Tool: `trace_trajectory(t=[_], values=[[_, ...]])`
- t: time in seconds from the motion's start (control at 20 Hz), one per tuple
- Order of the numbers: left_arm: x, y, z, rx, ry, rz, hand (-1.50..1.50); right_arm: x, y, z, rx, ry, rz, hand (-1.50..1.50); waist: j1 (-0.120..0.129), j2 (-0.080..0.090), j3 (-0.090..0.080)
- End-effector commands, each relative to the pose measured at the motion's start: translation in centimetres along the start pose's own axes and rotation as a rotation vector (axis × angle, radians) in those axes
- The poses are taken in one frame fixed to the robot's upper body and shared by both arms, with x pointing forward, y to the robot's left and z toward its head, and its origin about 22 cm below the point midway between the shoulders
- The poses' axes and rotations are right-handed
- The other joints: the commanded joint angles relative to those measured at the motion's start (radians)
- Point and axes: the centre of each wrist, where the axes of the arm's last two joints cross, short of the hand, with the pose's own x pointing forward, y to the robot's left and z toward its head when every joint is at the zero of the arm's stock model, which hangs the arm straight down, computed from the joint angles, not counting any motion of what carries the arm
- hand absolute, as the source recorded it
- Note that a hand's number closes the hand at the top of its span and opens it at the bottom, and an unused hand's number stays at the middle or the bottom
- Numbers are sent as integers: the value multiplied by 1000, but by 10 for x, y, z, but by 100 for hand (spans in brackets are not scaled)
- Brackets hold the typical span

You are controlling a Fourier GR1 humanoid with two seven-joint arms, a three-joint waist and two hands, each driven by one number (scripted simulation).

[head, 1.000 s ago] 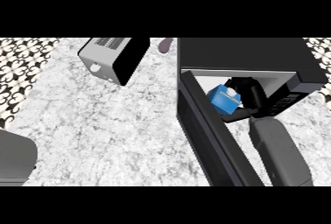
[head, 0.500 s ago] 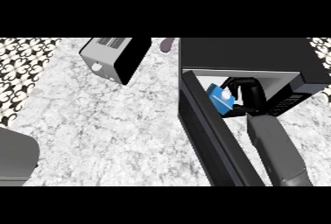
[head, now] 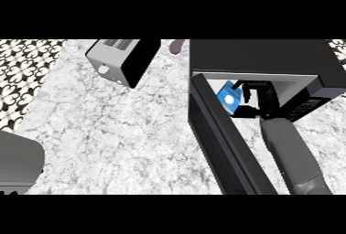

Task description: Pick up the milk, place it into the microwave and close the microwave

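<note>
Where the counter (head: 128,137) filled the head view, its top was a white and grey marbled stone, bordered at the far left by a black-and-white patterned strip (head: 24,68). No brand, label or legible writing could be made out on any item; the milk (head: 228,98) showed only a pale round mark on its blue face.

The microwave (head: 260,57) stood at the upper right, black, with its door (head: 226,146) swung open toward the lower edge of the view. The milk was inside the cavity, tilted, near the left wall of the opening. The right hand (head: 260,98) was reached into the cavity, its fingers and thumb spread open, with the carton at the fingertips. The grey right forearm (head: 290,151) ran from the lower edge into the opening and covered part of the cavity floor.

A toaster (head: 121,59) stood on the counter at the upper left, well apart from the microwave. A small purple object (head: 176,45) lay between them at the far edge. A grey surface (head: 19,160), not identifiable, showed at the lower left.
</note>
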Motion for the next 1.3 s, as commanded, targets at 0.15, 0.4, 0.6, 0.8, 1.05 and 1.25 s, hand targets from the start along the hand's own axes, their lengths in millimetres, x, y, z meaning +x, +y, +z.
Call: trace_trajectory(t=[0.15, 0.4, 0.6, 0.8, 1.05, 1.25], values=[[-2, 1, -7, -24, 0, 0, -150, 4, 26, -41, 6, 123, 202, 150, 78, 51, -16], [-5, 4, -10, -32, -5, -8, -150, -4, 12, -28, -51, 170, 237, 150, 90, 60, -15], [-6, 1, -14, -56, 1, 1, -150, -4, 8, -39, -80, 221, 251, 150, 94, 62, -14], [-7, -1, -17, -59, -4, 9, -150, -10, -1, -47, -60, 288, 305, 150, 103, 72, -11], [-10, -3, -20, -76, -1, 24, -150, -11, -2, -57, -59, 350, 341, 150, 115, 81, -10], [-16, -6, -21, -66, 4, 30, -150, -12, -10, -61, -22, 334, 388, 150, 117, 85, -10]])
